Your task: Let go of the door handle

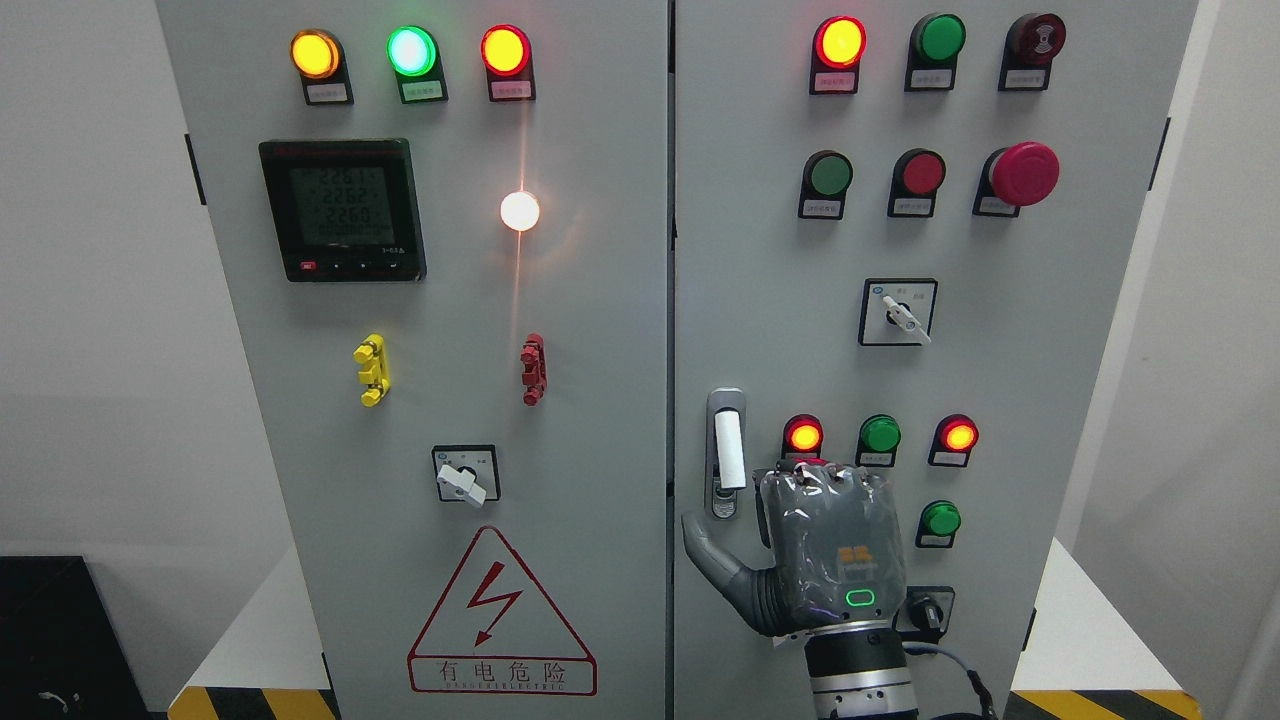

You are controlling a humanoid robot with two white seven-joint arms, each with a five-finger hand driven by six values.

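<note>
Plain white walls are flanking the scene on both sides, evenly lit. A white raised platform is showing low at each side, edged with yellow-and-black hazard striping. A black boxy object is sitting in the lower left corner

The right hand is hovering before the cabinet door, thumb spread, the door handle sitting just beside its upper left.
</note>
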